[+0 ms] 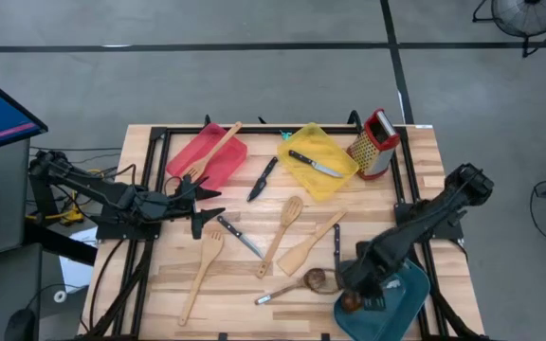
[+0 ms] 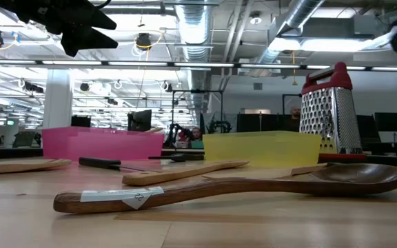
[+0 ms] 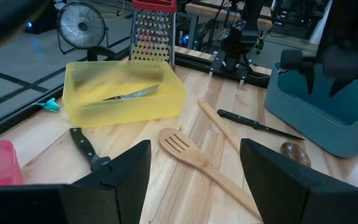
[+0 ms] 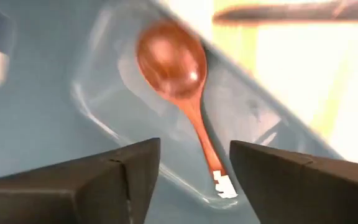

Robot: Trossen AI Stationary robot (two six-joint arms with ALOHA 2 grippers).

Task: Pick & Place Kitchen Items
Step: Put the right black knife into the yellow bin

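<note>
Here, a reddish-brown wooden spoon [image 4: 178, 81] lies in the teal tray [image 4: 36, 118]

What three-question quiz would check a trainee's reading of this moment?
1. True or false: a knife lies in the yellow tray.
2. What lies in the teal tray under the right claw?
3. The wooden spatula rests on: A red tray, B teal tray, C grater.

Key: 1 true. 2 a brown wooden spoon, lying free below the claw's open fingers. 3 A.
</note>
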